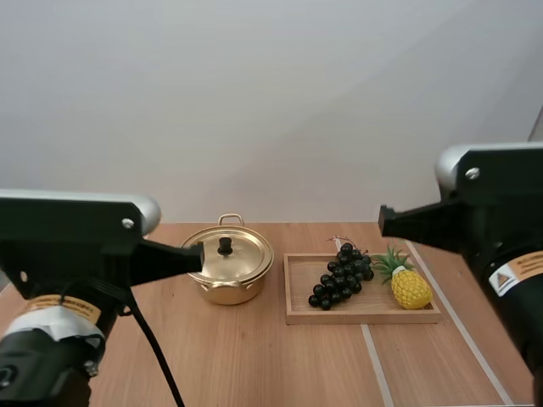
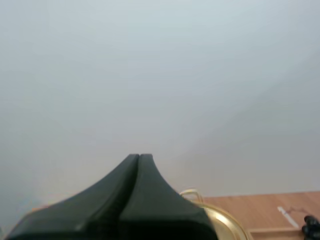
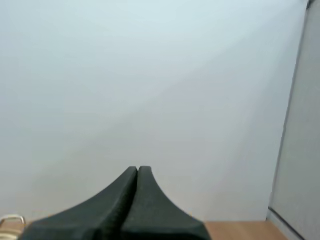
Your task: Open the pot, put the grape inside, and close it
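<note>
Gold-coloured pot (image 1: 227, 292) stands on the table (image 1: 254, 365) with its lid (image 1: 244, 254) on, so I judge opening not yet begun. Grapes (image 1: 341, 275) lie in the wooden tray (image 1: 365, 315) just beside the pot, next to a toy pineapple (image 1: 411, 288). Left pincer (image 2: 139, 159) and right pincer (image 3: 137, 171) hang raised, fingers pressed together, holding nothing; probably a start pose. From above, my left pincer's tip covers part of the pot's rim.
</note>
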Controlling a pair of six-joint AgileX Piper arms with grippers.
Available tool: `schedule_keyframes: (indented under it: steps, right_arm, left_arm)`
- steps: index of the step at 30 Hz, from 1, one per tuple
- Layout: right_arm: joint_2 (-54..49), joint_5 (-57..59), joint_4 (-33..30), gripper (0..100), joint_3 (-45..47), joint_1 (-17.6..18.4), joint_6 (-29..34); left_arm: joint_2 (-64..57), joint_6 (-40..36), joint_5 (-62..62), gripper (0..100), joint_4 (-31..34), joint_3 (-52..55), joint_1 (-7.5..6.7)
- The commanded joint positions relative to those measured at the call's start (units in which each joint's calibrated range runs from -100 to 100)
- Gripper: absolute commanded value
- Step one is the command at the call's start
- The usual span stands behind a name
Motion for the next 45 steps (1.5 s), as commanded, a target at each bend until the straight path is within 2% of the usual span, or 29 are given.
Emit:
schedule_keyframes:
  steps: [1,6,13,20,27,34,38,41,43,45]
  right_arm:
    - [-0.04,-0.74,-0.57,0,-9.29,-0.28,-0.22]
    - [-0.04,0.18,-0.57,0,-17.86,-0.28,-0.22]
    - [1.36,3.89,-0.37,0,-30.00,-0.28,0.95]
    - [14.93,8.59,-0.37,0,-44.13,-0.28,0.95]
    - [30.90,9.95,-0.58,0,-55.70,-0.28,0.95]
    - [43.86,9.99,-0.58,0,-61.90,-0.28,0.95]
    - [46.92,9.12,-0.80,0,-61.88,-0.28,0.95]
    - [47.21,9.12,-0.80,0,-61.88,-0.28,0.95]
    - [47.09,8.34,-0.80,0,-61.88,-0.28,0.95]
    - [47.09,8.52,-1.08,0,-61.88,-0.28,0.95]
  left_arm:
    - [-0.15,1.56,-1.41,0,0.31,-10.12,0.05]
    - [-0.15,5.85,-0.73,0,0.31,-23.67,0.05]
    - [3.18,6.09,4.78,0,0.00,-39.79,0.05]
    - [19.57,5.75,15.24,0,0.00,-52.71,0.05]
    - [35.36,4.94,14.26,0,0.00,-62.31,0.05]
    - [46.15,4.94,13.19,0,0.31,-67.42,0.05]
    - [48.74,4.94,12.43,0,0.31,-67.55,0.05]
    - [49.17,4.67,12.43,6,0.31,-67.55,0.05]
    - [49.17,4.67,12.43,21,0.67,-67.55,0.05]
    - [49.17,4.67,12.43,43,2.04,-67.55,0.05]
